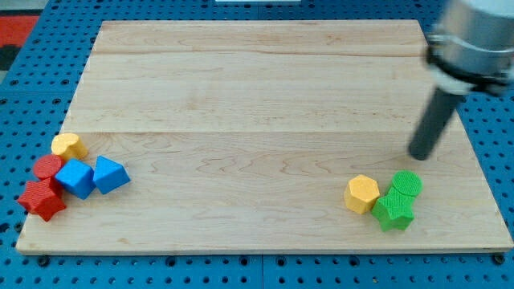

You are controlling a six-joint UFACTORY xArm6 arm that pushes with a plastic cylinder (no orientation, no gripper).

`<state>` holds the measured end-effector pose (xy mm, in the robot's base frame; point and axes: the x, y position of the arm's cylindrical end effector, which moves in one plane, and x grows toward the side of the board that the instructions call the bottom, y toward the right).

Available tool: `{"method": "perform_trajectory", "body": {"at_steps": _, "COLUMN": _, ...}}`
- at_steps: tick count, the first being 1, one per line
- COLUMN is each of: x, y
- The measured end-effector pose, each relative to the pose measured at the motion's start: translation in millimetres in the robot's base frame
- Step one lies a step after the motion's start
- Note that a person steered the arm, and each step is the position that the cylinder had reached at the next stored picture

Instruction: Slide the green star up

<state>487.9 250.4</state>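
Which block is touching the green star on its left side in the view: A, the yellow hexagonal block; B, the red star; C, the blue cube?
A: the yellow hexagonal block sits against the green star near the wooden board's lower right; my tip is above them.
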Motion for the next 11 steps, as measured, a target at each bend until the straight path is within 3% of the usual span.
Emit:
{"method": "perform_trajectory", "body": {"at_steps": 1, "x": 27, "y": 60}}
{"method": "perform_trajectory", "body": {"at_steps": 2, "x": 94, "y": 45}}
{"method": "perform_trajectory", "body": {"at_steps": 3, "x": 129, "y": 28}}
{"method": "perform_trajectory", "body": {"at_steps": 7, "x": 108, "y": -57}}
{"method": "perform_trajectory", "body": {"at_steps": 9, "x": 102, "y": -57}}
{"method": "perform_trajectory", "body": {"at_steps": 11, "x": 119, "y": -137}}
